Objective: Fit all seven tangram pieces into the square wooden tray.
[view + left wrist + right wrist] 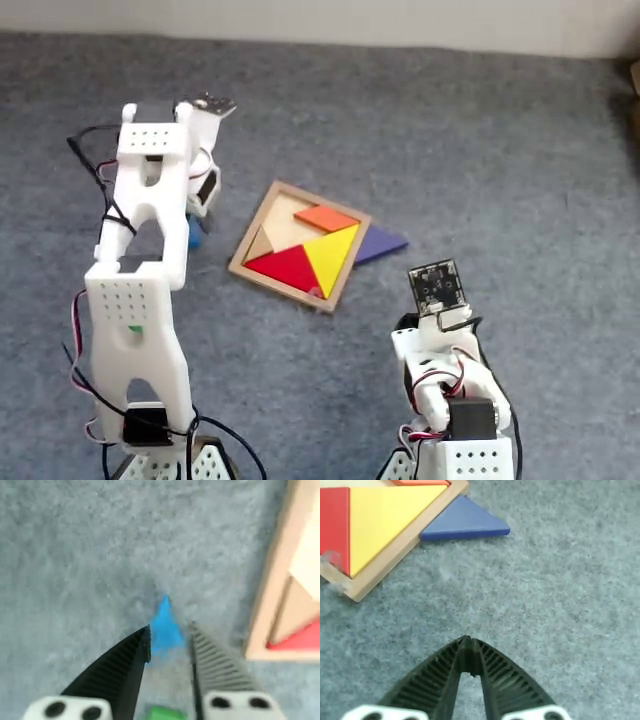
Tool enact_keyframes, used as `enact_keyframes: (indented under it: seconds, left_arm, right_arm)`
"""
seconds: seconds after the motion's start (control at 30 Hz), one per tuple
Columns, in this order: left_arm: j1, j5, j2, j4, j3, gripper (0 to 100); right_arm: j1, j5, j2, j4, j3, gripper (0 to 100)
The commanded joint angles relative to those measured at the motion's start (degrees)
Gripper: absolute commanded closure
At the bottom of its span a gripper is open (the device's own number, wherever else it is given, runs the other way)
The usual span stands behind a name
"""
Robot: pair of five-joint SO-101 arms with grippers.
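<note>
High view: 1 square wooden tray [253, 225] sits mid-carpet, turned like a diamond; inside it I count 1 orange piece [326, 217], 1 yellow triangle [332, 255], 1 red triangle [284, 268] and 1 tan triangle [264, 243]; the pale patch next to those could be bare floor or another piece, can't tell. 3 pieces are outside: 1 dark blue triangle [382, 243] right against the tray's edge on the right arm's side, 1 green piece under the left arm, and 1 light blue piece [195, 237] on the carpet near the opposite side, mostly under the left arm [150, 200]. The right arm [452, 385] is near the tray's low corner, apart from it.

Left wrist view: left gripper [169, 629] has its jaws parted w/ the light blue piece [164, 620] between them; one finger looks to touch it, there's a thin gap at the other, so not clamped. Tray rim [270, 580] is just beside.

Right wrist view: right gripper [470, 645] is clenched tip to tip, holding nothing, over bare carpet; the tray corner [385, 565] and dark blue triangle [462, 520] lie ahead of it, well apart.
</note>
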Motion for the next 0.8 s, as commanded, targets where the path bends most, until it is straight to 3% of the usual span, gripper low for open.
enact_keyframes:
  seconds: [0.0, 0.13, 0.27, 0.77]
  left_arm:
    - [-0.9, -0.7, -5.1, 1.9, -3.1, 71]
    - [-2.6, -10.1, -3.8, 1.8, -2.2, 75]
    - [-4.6, -14.2, 0.1, 1.4, -1.9, 77]
    - [-4.5, -16.4, 7.3, -3.1, -1.9, 78]
  right_arm:
    - [0.7, -0.4, -0.7, 0.2, 6.3, 99.2]
    - [0.7, -0.4, -0.7, 0.2, 6.3, 99.2]
    - [0.7, -0.4, -0.7, 0.2, 6.3, 99.2]
    - [0.7, -0.4, -0.7, 0.2, 6.3, 99.2]
